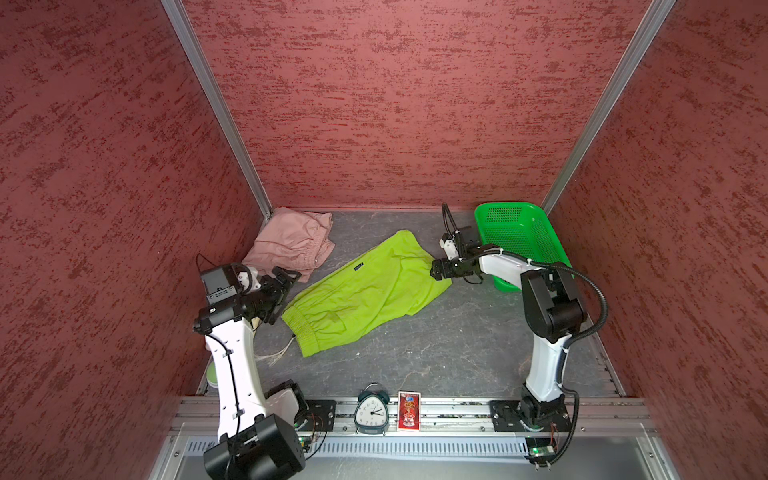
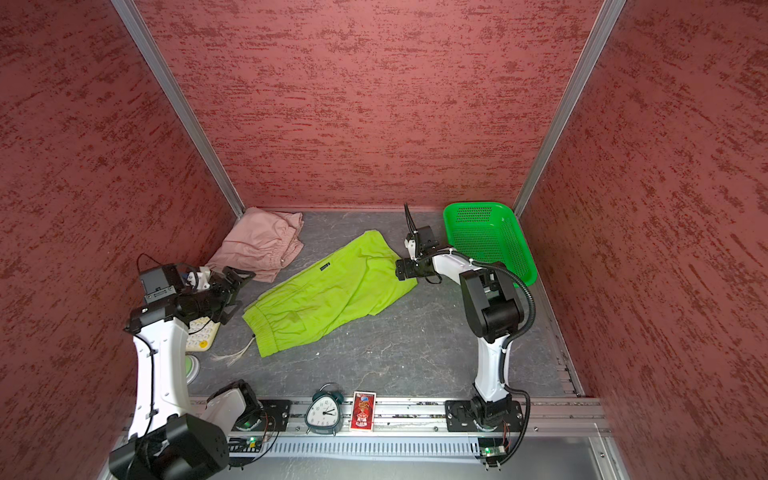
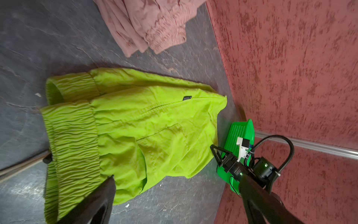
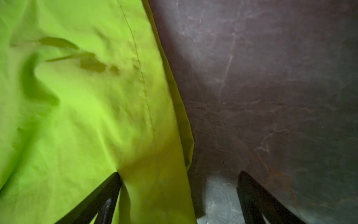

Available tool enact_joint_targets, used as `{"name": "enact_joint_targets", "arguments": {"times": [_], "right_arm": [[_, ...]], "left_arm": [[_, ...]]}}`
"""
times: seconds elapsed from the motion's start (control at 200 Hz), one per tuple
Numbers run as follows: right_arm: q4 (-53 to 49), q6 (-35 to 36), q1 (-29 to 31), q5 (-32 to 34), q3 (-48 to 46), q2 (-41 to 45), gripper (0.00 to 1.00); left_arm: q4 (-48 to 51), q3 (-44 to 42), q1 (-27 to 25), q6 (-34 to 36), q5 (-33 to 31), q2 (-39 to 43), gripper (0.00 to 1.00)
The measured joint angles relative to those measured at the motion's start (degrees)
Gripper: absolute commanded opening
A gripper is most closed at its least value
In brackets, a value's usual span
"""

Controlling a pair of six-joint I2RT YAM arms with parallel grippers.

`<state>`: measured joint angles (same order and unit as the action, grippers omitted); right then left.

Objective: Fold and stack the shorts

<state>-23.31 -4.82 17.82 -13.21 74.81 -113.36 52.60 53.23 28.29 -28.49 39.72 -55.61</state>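
Crinkly lime shorts [image 1: 365,293]; rumpled pink shorts [image 1: 291,243]

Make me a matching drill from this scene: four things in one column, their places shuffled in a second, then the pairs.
Things
1. pink shorts
2. green shorts
3. basket
4. clock

Places
A. spread out in the middle
B. near edge, centre
C. far left corner
D. far right corner

Pairs: 1-C, 2-A, 3-D, 4-B
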Motion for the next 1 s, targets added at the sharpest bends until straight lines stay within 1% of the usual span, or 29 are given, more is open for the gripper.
{"name": "enact_joint_targets", "arguments": {"times": [0.02,0.05,0.12,0.22,0.296,0.426,0.551,0.571,0.601,0.661,0.686,0.741,0.802,0.912,1.002], "right_arm": [[0.2,-0.17,0.02,-0.26,-0.44,0.0,0.82],[0.83,-0.22,0.0,-0.59,-0.98,0.07,0.75],[2.38,-1.27,0.02,-1.27,-1.97,0.57,0.54],[3.39,-2.4,0.02,-1.6,-3.89,1.44,0.19],[3.39,-3.5,0.0,-0.7,-5.73,2.86,0.0],[1.81,-5.09,-0.17,3.06,-9.53,8.11,0.0],[-1.11,-7.74,-0.83,7.67,-13.9,16.13,0.0],[-1.62,-8.22,-0.9,8.17,-14.62,17.33,0.1],[-2.45,-9.09,-1.05,9.2,-16.04,19.65,0.21],[-4.33,-10.62,-1.18,10.99,-18.45,23.45,0.5],[-5.31,-11.1,-1.18,11.63,-19.19,24.76,0.57],[-7.85,-12.04,-1.33,13.25,-20.52,27.56,0.61],[-10.86,-12.98,-1.38,14.97,-21.07,30.34,0.69],[-13.44,-13.4,-1.4,16.94,-20.5,35.32,0.7],[-11.34,-12.92,-1.44,15.93,-19.26,37.44,0.67]], "left_arm": [[-0.2,0.0,-0.39,0.0,0.04,0.02,0.99],[-0.42,0.0,-0.79,0.0,0.13,0.07,0.99],[-1.01,0.0,-1.11,0.0,0.28,0.13,0.99],[-1.4,0.02,-1.79,0.11,0.26,0.13,0.99],[-1.42,0.17,-2.93,0.5,0.2,0.13,0.99],[-1.51,0.57,-6.16,1.38,-1.55,0.13,0.99],[-1.9,0.57,-9.97,1.36,-3.85,-0.17,0.99],[-2.14,0.55,-10.54,1.33,-4.11,-0.31,0.99],[-2.58,0.55,-11.43,1.33,-4.63,-0.66,0.99],[-3.54,0.42,-13.25,1.25,-5.77,-1.53,0.99],[-3.96,0.33,-14.01,1.2,-6.21,-1.99,0.99],[-4.9,0.09,-15.67,1.14,-7.17,-3.15,0.99],[-6.08,-0.07,-17.79,1.18,-8.09,-4.7,0.99],[-8.74,-0.07,-23.21,1.9,-8.79,-8.11,0.99],[-10.86,-0.02,-27.91,2.34,-8.94,-10.67,0.99]]}}
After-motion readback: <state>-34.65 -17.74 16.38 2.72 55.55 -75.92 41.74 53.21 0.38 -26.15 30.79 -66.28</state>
